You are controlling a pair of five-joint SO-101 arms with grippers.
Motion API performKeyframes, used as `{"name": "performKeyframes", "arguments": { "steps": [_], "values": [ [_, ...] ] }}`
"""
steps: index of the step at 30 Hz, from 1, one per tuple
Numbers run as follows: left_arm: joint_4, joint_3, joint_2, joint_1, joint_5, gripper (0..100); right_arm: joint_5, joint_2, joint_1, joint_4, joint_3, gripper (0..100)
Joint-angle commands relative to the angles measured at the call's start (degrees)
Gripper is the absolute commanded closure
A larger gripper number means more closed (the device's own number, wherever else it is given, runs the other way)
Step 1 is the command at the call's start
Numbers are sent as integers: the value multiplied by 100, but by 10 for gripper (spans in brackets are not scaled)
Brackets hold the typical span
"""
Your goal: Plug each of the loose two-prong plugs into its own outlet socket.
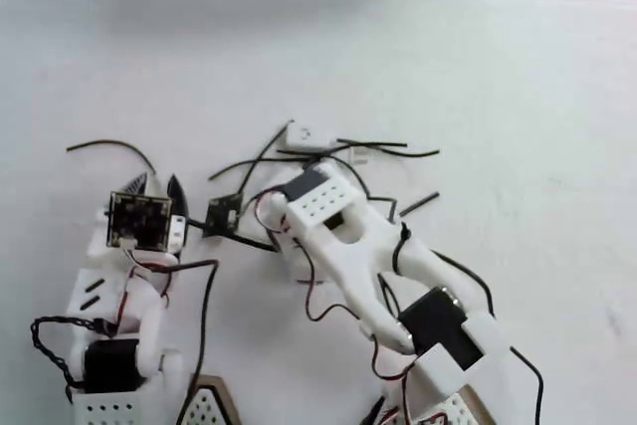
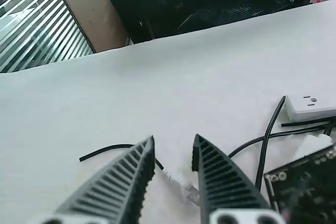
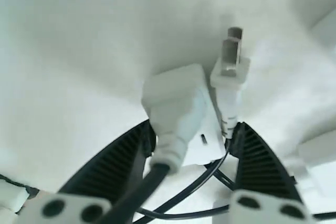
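A white outlet socket (image 1: 304, 134) (image 2: 310, 106) lies mid-table among loose black wires. My left gripper (image 2: 173, 142) (image 1: 157, 184) is open low over the table, with a small white plug (image 2: 181, 182) on a thin black wire lying between its fingers. My right arm (image 1: 323, 206) reaches in beside the socket. Its gripper (image 3: 194, 129) is shut on a white two-prong plug (image 3: 230, 72), metal prongs pointing away. A white block (image 3: 176, 108) on a thick black cable is squeezed in beside the plug.
Several black wires (image 1: 373, 146) cross the table around the socket, and one curls off to the left (image 1: 109, 146). A small circuit board (image 1: 221, 212) sits between the arms. Bare white table (image 1: 518, 97) stretches to the far side and right.
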Motion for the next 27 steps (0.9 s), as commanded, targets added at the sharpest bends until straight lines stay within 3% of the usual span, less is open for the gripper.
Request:
{"name": "performKeyframes", "arguments": {
  "steps": [1, 11, 22, 27],
  "values": [
    [-18, -158, -22, -4, 44, 865, -299, -57, -75, 391, -308, 686],
    [-18, -158, -22, -4, 44, 865, -378, -927, -365, 1121, -475, 676],
    [-9, -158, -22, -4, 44, 865, -343, -180, -251, 268, 44, 676],
    [-9, -158, -22, -4, 44, 865, -334, -119, -171, 470, 70, 676]
  ]
}}
